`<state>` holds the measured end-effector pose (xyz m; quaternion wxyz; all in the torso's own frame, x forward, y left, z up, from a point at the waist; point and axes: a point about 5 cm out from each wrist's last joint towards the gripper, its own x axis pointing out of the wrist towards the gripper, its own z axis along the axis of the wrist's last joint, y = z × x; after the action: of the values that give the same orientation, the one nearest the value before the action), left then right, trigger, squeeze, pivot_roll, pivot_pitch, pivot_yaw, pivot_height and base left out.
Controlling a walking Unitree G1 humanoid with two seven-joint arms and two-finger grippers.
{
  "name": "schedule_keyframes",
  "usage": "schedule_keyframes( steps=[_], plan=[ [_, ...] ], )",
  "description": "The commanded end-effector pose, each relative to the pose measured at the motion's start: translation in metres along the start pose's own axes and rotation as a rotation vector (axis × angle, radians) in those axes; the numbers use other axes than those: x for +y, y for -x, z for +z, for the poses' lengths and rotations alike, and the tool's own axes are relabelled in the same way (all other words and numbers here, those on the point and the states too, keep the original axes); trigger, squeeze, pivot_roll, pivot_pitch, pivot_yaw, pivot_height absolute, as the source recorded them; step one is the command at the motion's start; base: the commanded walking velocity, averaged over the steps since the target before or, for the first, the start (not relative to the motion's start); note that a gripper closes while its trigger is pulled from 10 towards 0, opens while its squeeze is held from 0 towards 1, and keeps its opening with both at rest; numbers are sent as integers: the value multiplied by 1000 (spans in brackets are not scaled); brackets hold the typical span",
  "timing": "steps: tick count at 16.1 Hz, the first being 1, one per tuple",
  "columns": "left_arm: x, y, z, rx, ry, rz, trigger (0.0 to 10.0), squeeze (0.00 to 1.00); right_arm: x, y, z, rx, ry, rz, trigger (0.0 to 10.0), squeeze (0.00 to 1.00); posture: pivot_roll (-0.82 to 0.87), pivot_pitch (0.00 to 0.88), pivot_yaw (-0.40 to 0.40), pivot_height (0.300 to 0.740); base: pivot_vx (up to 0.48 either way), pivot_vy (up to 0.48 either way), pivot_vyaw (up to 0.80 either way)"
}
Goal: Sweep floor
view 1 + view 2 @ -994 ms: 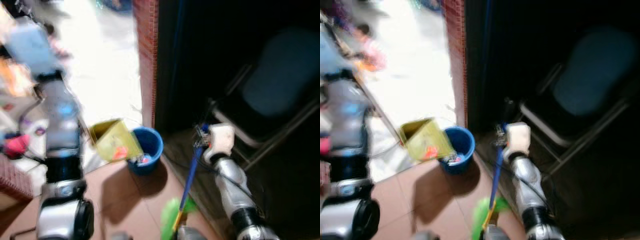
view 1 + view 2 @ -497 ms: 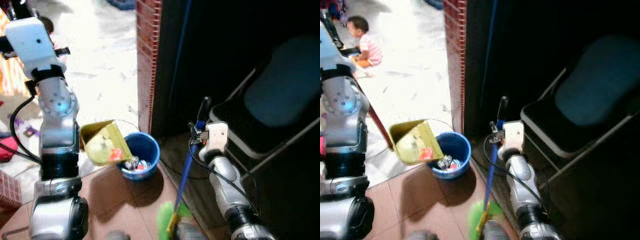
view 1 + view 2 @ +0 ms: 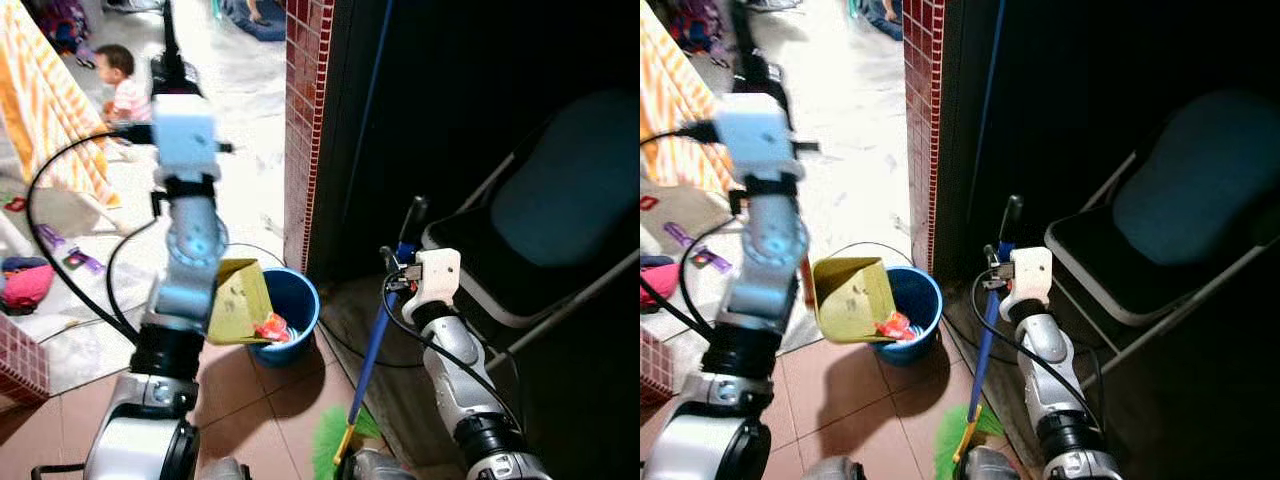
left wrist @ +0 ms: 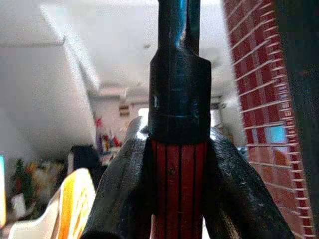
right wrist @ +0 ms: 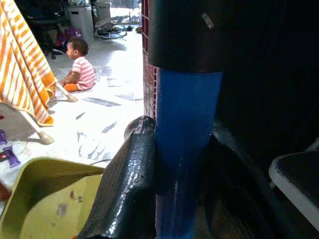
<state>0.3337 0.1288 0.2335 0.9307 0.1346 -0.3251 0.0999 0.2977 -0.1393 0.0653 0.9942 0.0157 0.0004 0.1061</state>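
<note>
from my seat i see my left gripper (image 4: 177, 164) raised high out in front, its two black fingers (image 4: 122, 184) pinched around the red ribbed handle with a black upper section (image 4: 178, 127). below that arm the yellow dustpan (image 3: 852, 298) hangs tilted over the rim of the blue bucket (image 3: 912, 308), with a red scrap (image 3: 893, 325) at the pan's lower edge just above the bucket. the bucket stands on the reddish tile floor (image 3: 855, 395) right beside the foot of the red brick pillar (image 3: 923, 110). my right gripper (image 5: 184, 189) is closed on the broom's blue handle (image 3: 378, 335), a finger (image 5: 130, 184) pressed on each side of it just below the black grip (image 5: 192, 32); the handle runs down at a slant to the green bristles (image 3: 335, 445), which sit near the floor at the lower edge of the head view, close to my own body. a black cable (image 3: 70, 250) loops beside my left arm. to the right, in the dark recess, there is a folding chair with a dark seat and pale frame (image 3: 545, 230), close behind my right wrist. out on the bright pale floor (image 3: 245, 110) beyond the pillar a small child in a striped top (image 3: 122, 85) sits, near an orange and white striped cloth on a rack (image 3: 50, 105), and a pink item (image 3: 25, 283) and a purple toy (image 3: 62, 255) lie at the left edge.
</note>
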Motion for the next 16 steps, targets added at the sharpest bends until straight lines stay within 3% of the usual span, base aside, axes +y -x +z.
schedule_keyframes(
  steps=[1,4,6,8,12,13,16],
  plan=[
    [-6,1,8,-93,-39,-56,10000,0,-6,-1,10,-41,40,-8,10000,0,-60,0,-33,740,0,0,0],
    [-21,8,10,-136,-28,-151,10000,0,-6,-1,10,-41,42,-9,10000,0,-63,0,-34,740,0,0,0],
    [-43,16,18,-190,34,-317,10000,0,-5,-4,12,-44,43,-5,10000,0,-61,0,-36,740,0,0,0],
    [-47,18,23,-218,46,-345,10000,0,-5,-4,12,-45,43,-5,10000,0,-61,0,-35,740,0,0,0],
    [-10,-22,52,-261,124,-114,10000,0,-3,-4,11,-42,38,-1,10000,0,-48,0,-40,740,0,0,0],
    [3,-35,65,-302,129,-60,10000,0,-1,-5,10,-41,37,7,10000,0,-48,0,-40,740,0,0,0],
    [29,-54,82,-346,97,24,10000,0,-1,-7,10,-40,34,3,10000,0,-34,0,-40,740,0,0,0]
  ],
)
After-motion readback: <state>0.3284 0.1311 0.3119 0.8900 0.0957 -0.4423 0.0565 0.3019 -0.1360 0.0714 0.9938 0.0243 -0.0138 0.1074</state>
